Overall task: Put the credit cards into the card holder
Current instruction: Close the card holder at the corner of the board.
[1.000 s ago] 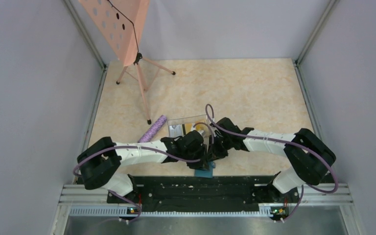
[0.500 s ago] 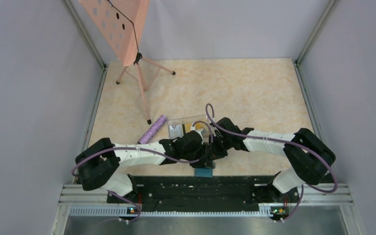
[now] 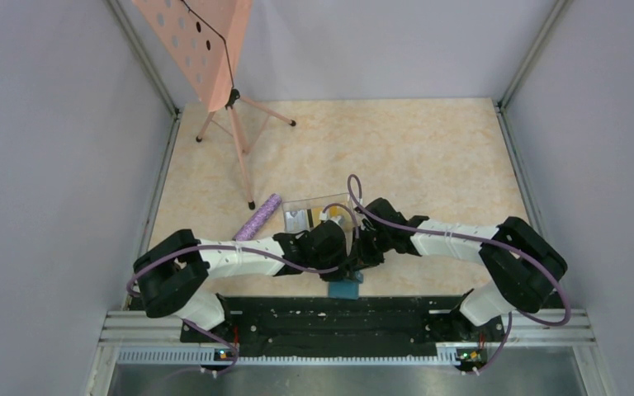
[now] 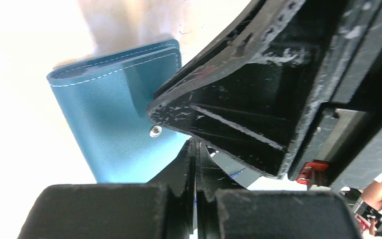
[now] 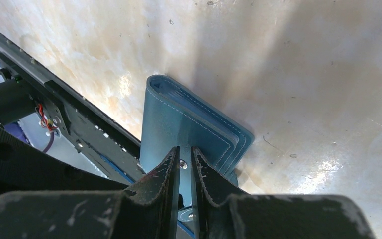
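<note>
Left tool point(image 4: 195, 149) snapped shut since a sec ago, tips just beside card holder point(image 4: 114, 119) at desk's point(image 3: 429, 157) near edge. Right tool point(image 5: 181, 154) stood narrow, pinching holder's snap tab, crowding its neighbour. Credit cards point(image 3: 307, 218) lay in clear tray point(image 3: 297, 204) beyond, purple roll point(image 3: 259, 217) beside; pink stand point(image 3: 202, 41) at back-left.

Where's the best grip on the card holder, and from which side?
Likely the snap tab of the card holder: a thin strip projecting past the stacked open edges, narrow enough for the jaws. Come from that open-edge side, opposite the folded spine. The right gripper appears pinched on it there.
</note>
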Controlling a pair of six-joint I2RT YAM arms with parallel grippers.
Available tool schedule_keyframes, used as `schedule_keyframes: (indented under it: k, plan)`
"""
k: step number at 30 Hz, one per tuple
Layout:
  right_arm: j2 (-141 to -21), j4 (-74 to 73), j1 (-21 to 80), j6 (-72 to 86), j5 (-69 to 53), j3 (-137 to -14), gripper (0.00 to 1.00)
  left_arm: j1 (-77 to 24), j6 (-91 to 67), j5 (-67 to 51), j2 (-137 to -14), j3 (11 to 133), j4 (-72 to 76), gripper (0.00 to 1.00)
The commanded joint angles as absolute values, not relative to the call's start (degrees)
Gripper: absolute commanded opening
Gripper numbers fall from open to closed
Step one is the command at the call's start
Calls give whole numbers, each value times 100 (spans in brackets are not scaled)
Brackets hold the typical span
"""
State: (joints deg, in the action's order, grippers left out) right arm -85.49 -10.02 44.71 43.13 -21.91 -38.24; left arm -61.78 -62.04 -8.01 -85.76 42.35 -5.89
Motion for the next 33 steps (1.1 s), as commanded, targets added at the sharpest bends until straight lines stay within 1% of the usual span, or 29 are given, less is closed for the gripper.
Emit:
schedule_keyframes:
  k: [1, 3, 4, 6, 7, 9, 16, 18, 20, 21, 23, 26, 33]
  plan:
    - [-8362, -1139, 4443, 4248, -1903, -3770, 14, -6218, -6170, -520, -8353, 4342, -755, 0]
    - [-8342, -1153, 4438, 4252, -1892, -3775, 14, -6216, -6155, -509, -8249, 4306, -710, 0]
    - [-8339, -1159, 4437, 4253, -1890, -3783, 14, -6214, -6138, -533, -8212, 4285, -628, 4]
    - [-8348, -1160, 4443, 4252, -1898, -3779, 14, -6219, -6135, -625, -8168, 4252, -395, 21]
    - [-8360, -1158, 4441, 4248, -1901, -3784, 14, -6220, -6147, -658, -8159, 4242, -310, 26]
    - [-8363, -1160, 4441, 4250, -1898, -3772, 14, -6216, -6196, -669, -8153, 4228, -206, 32]
    - [-8355, -1212, 4413, 4254, -1890, -3776, 14, -6215, -6260, -560, -8324, 4235, -183, 33]
    - [-8337, -1213, 4396, 4251, -1898, -3758, 14, -6214, -6290, -508, -8432, 4261, -250, 31]
    - [-8332, -1228, 4394, 4245, -1898, -3754, 14, -6216, -6284, -534, -8523, 4273, -202, 26]
    - [-8325, -1230, 4394, 4244, -1906, -3753, 14, -6214, -6284, -542, -8558, 4274, -181, 23]
    - [-8322, -1230, 4388, 4238, -1915, -3761, 14, -6222, -6290, -525, -8594, 4271, -164, 13]
    - [-8323, -1228, 4386, 4231, -1932, -3762, 14, -6227, -6295, -412, -8551, 4292, -271, 1]
    - [-8274, -1272, 4377, 4216, -1912, -3771, 14, -6223, -6228, -97, -8194, 4318, -776, 0]
